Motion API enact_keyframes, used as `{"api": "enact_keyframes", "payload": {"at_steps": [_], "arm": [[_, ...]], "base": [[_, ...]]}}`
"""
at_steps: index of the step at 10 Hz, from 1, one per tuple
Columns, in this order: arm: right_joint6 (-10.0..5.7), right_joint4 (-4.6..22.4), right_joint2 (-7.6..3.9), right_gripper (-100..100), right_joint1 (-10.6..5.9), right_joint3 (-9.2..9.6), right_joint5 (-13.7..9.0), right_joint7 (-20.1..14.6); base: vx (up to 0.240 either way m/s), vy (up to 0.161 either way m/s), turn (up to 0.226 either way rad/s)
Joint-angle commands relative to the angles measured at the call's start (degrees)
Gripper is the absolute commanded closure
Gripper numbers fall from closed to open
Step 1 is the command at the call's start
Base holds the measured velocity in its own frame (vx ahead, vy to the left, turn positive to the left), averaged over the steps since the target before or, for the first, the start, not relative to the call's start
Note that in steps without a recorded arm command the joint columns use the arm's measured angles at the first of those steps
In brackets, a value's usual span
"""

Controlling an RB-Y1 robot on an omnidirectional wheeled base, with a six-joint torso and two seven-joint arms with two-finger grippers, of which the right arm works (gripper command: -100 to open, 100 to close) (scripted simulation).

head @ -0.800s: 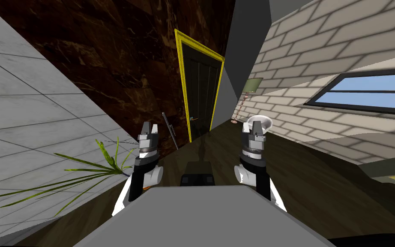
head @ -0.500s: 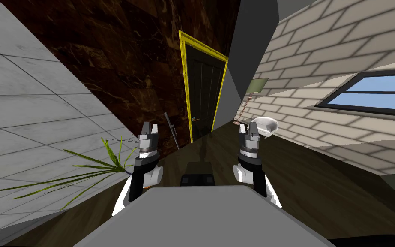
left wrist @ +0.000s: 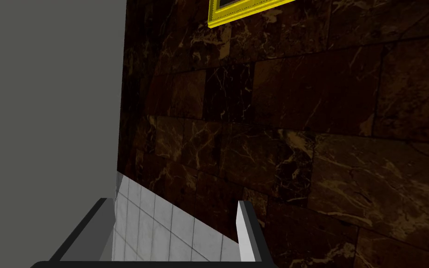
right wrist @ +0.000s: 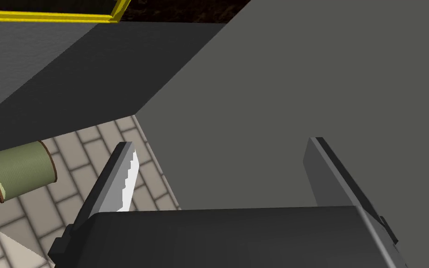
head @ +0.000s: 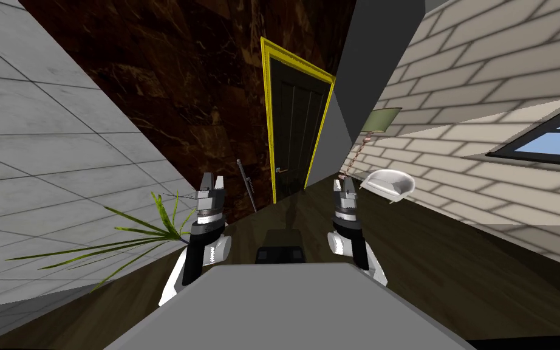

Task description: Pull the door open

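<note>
A dark panelled door [head: 296, 133] in a yellow frame [head: 268, 121] stands shut in the dark marble wall ahead, some way off. Its small lever handle [head: 282, 171] sits low on the door's left side. My left gripper [head: 211, 183] is raised in front of me, left of the door, fingers open and empty. My right gripper [head: 341, 185] is raised at the door's lower right, also open and empty. In the left wrist view the open left gripper [left wrist: 176, 228] faces the marble wall, and a corner of the yellow frame [left wrist: 237, 11] shows. The right gripper [right wrist: 223, 177] faces a grey wall.
A thin dark rod [head: 247, 185] leans on the marble wall left of the door. A green plant [head: 121, 237] spreads over the floor at my left. A floor lamp with a green shade [head: 379, 120] and a white chair [head: 388, 182] stand by the brick wall at the right.
The whole head view has shifted: I have turned and moved a little nearer, so the door sits further right and larger. My right gripper has drawn inward and lower; the left holds its pose.
</note>
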Motion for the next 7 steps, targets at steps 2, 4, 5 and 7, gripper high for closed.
{"api": "enact_keyframes", "payload": {"at_steps": [2,4,5,7], "arm": [[-0.41,4.8,-0.46,-100,-1.81,-0.23,-0.5,-0.5],[-0.78,8.3,-0.84,-100,-3.14,-0.43,-1.0,-0.9],[-0.78,8.5,-0.84,-100,-3.14,-0.43,-1.0,-0.9],[-1.16,12.4,-1.22,-100,-4.5,-0.63,-1.5,-1.3]], "base": [[0.088,-0.039,0.154],[0.08,-0.035,0.159],[0.054,-0.026,0.06],[0.057,-0.024,0.129]]}}
